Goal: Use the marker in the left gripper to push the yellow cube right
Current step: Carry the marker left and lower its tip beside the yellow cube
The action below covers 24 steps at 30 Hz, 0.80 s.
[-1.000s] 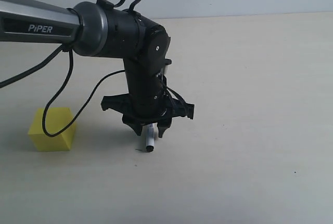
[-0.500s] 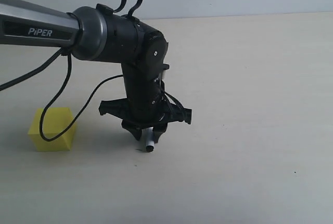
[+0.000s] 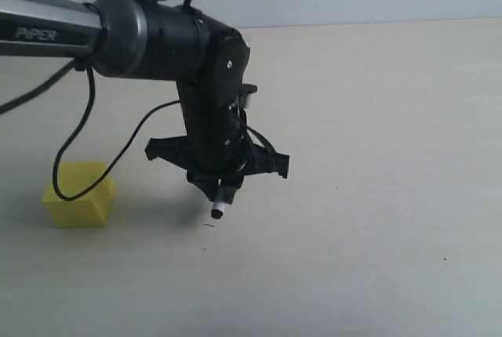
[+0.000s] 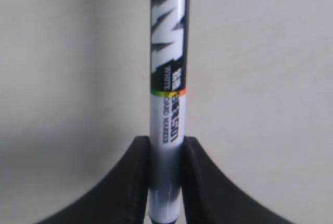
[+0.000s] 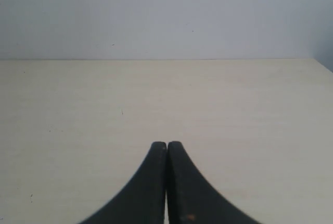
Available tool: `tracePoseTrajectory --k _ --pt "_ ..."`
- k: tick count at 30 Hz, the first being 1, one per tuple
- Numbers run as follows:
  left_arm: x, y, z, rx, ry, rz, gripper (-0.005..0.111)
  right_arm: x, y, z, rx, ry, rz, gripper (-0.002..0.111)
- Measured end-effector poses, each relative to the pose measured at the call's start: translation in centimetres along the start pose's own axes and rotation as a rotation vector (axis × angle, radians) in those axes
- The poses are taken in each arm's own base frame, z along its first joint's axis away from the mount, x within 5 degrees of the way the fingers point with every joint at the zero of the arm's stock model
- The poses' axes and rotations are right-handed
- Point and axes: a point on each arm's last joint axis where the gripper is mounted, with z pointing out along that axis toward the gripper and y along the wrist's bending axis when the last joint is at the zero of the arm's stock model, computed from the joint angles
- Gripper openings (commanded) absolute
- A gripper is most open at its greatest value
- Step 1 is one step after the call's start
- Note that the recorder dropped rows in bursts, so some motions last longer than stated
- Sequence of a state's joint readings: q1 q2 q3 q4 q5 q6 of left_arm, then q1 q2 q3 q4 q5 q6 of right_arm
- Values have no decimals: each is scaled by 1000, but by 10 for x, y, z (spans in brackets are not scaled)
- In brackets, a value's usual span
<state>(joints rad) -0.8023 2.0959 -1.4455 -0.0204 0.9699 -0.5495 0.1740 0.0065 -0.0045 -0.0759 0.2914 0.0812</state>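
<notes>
Left gripper [image 3: 222, 193]: fingers clamped on the marker [image 3: 219, 208], roughly level.
Right gripper [image 5: 166, 148]: fingers together, empty.
Yellow cube [image 3: 78, 194]: well apart at 9 o'clock.
Next: take marker past its 9 o'clock face, keep low, sweep toward 3 o'clock.

Bulky glossy black joints are making up the left arm [image 3: 200, 63]. Its grey tube [image 3: 47, 19] is carrying white PiPER lettering, thin black cables [image 3: 78, 133] are looping off it, and a round screw [image 3: 228, 63] is showing. Matte black curved fingers [image 5: 156, 182] are tipping the left gripper [image 3: 220, 194] and right gripper [image 5: 166, 148].

left arm [image 3: 208, 94] points down, jaws gripping; right jaws touch, closed.
</notes>
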Motion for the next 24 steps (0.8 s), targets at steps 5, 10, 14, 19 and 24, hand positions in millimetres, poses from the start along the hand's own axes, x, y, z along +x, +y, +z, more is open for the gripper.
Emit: tracePoseTrajectory --k 5,10,14,19,24 --pt "8 12 -70 -9 -124 68 0 0 0 0 0 0 0 0" --pt "32 39 -133 -112 -213 135 0 0 0 0 0 0 0 0" --pt "52 68 -157 -139 -248 163 0 0 0 0 0 0 0 0" --pt "76 128 -159 -120 -183 126 0 0 0 0 0 0 0 0" --pt "98 209 -150 -157 -110 15 0 0 0 0 0 0 0 0"
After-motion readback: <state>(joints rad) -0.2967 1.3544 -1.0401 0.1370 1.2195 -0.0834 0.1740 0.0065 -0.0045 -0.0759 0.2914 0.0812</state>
